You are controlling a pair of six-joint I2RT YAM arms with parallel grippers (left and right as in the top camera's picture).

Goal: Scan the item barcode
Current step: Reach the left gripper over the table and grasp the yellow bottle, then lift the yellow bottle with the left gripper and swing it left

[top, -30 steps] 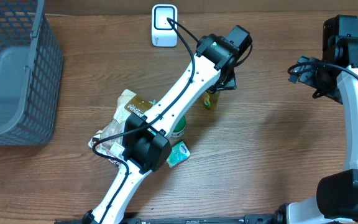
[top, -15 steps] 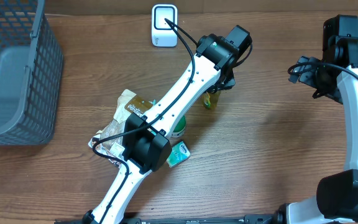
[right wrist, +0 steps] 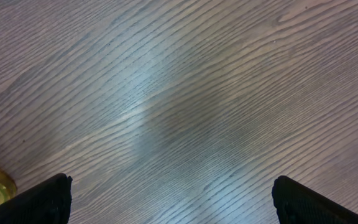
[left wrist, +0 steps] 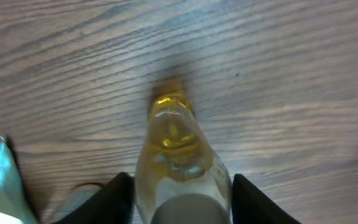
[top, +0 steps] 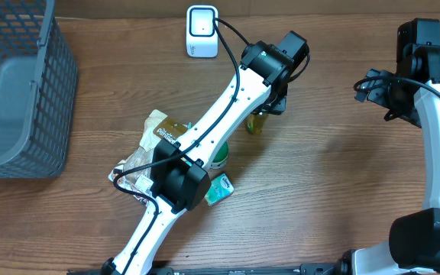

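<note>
Yellow bottle sits between left hand fingers, clamped or not I can't tell, right hand spread wide: pickup step, next a firm grip and lift toward scanner.

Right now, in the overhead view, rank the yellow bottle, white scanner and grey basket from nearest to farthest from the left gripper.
1. Yellow bottle: right at the left gripper, mid-table.
2. White scanner: at the table's back edge.
3. Grey basket: far left side.
</note>
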